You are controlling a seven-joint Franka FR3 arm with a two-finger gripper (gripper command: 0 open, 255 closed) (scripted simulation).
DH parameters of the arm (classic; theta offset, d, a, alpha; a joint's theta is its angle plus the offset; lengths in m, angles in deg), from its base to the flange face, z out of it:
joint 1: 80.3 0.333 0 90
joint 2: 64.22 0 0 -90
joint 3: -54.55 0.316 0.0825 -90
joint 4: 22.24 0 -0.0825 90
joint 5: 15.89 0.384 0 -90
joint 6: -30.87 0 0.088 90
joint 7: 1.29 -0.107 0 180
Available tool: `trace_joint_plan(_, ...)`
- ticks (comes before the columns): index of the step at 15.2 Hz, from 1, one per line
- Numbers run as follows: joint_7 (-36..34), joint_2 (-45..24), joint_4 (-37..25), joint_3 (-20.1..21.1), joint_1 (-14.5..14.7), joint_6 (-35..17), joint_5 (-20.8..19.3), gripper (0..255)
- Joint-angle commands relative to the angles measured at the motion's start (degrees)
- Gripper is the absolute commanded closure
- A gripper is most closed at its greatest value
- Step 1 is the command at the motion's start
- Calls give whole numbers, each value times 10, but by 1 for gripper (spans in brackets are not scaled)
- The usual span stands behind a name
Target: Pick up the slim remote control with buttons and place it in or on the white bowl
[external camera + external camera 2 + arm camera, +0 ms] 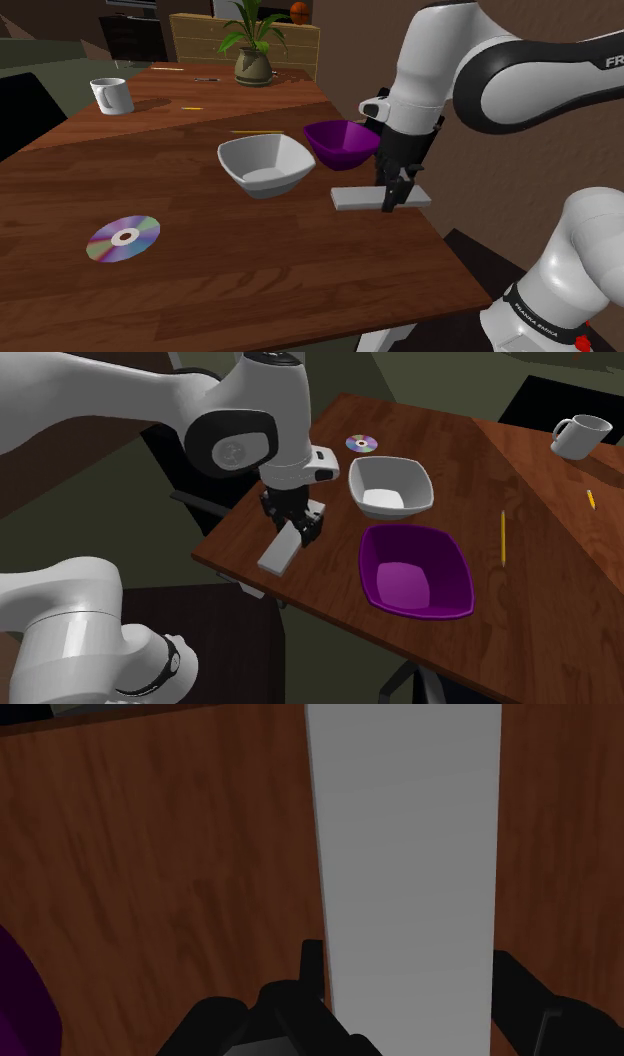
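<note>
Remote [372, 199] between table [200, 290] edge and nearest bowl [342, 143]

The fingers [391, 197] hide part of the remote [355, 200]

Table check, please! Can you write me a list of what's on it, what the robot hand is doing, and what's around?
Surface: brown wooden table, no spills seen.
Job's things: plain grey remote near the table's edge, no buttons visible; white bowl upright and empty.
Clutter: purple bowl beside the white bowl; mug; shiny disc; pencil.
Gripper: gripper down over the remote, one black finger against each long edge.
Cables: nothing seen.
Surroundings: potted plant at the table's far end, pale cabinet behind it.
</note>
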Motion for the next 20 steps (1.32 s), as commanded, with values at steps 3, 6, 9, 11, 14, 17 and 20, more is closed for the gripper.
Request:
trace_joint_plan(3,1,6,-28,-3,-1,34,-2,255)
trace_joint_plan(6,2,11,-48,-5,-2,59,-3,255)
trace_joint_plan(9,2,14,-69,-7,-2,83,-4,255)
trace_joint_plan(11,2,15,-83,-8,-3,98,-5,255)
trace_joint_plan(14,2,16,-105,-10,-3,122,-6,255)
trace_joint_plan(17,2,16,-128,-11,-4,145,-7,255)
trace_joint_plan(20,2,15,-151,-13,-5,166,-8,255)
